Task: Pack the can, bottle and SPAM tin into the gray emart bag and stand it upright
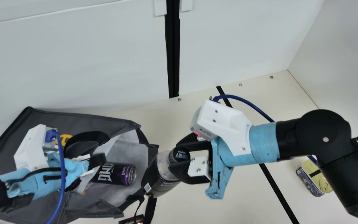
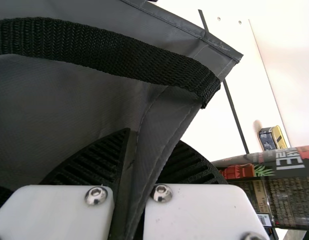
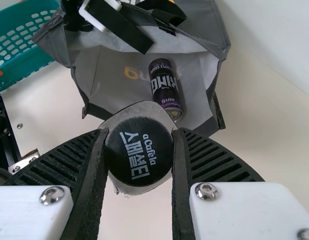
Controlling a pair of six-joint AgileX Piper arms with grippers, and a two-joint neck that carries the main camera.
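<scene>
Right wrist view had the right gripper (image 3: 139,150) closed on the capped neck of the bottle (image 1: 163,183); the left gripper (image 2: 152,137) pinched the gray emart bag (image 1: 82,119) by its edge. The bag lay over, the can (image 1: 117,174) on its side inside. Loading the bottle seemed in hand: base at the mouth, it needed easing inward past the rim and loose strap. The back wall (image 1: 73,62) stood close behind the bag; the worktop (image 1: 244,193) offered withdrawal room towards the SPAM tin (image 1: 312,177), outside, well apart.
</scene>
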